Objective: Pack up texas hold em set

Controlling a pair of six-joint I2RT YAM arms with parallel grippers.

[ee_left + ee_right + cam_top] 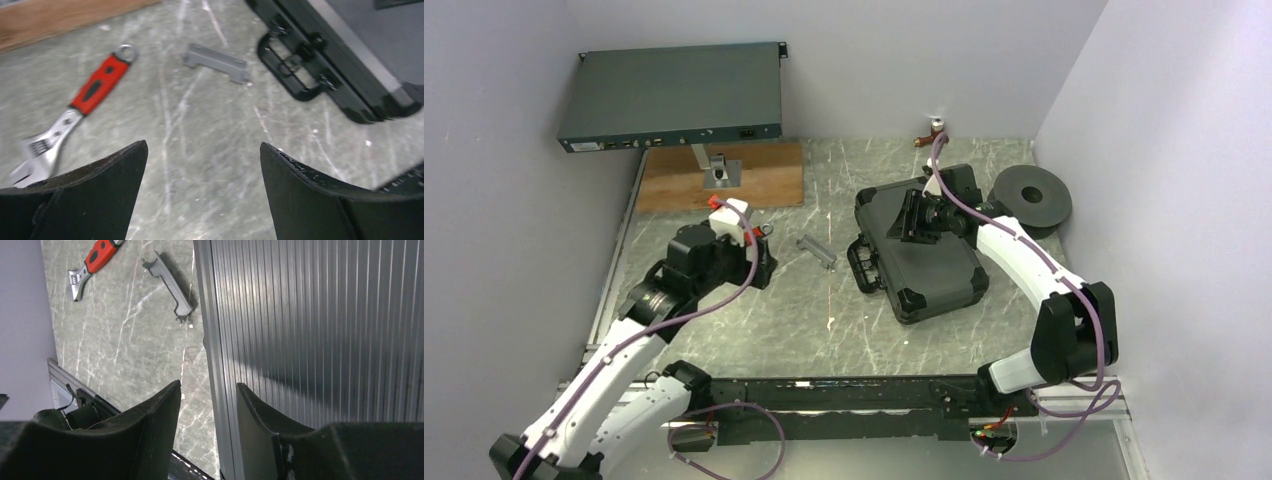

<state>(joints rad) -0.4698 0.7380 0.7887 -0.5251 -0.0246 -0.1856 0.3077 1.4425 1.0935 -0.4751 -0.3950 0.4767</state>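
Observation:
The black poker case (919,255) lies shut and flat on the table at centre right, its carry handle (862,265) facing left. My right gripper (911,215) hovers over the case's far left part. In the right wrist view it (209,384) is narrowly open, straddling the silver rim of the ribbed lid (320,340), one finger over the table, one over the lid. My left gripper (759,250) is wide open and empty (202,145) above bare table left of the case (350,65). No chips or cards show.
A red-handled adjustable wrench (75,115) and a grey bracket (216,62) lie on the table between the arms. A wooden board (724,175) with a dark flat box on a stand (674,95) is at back left. A black disc (1031,197) sits at back right.

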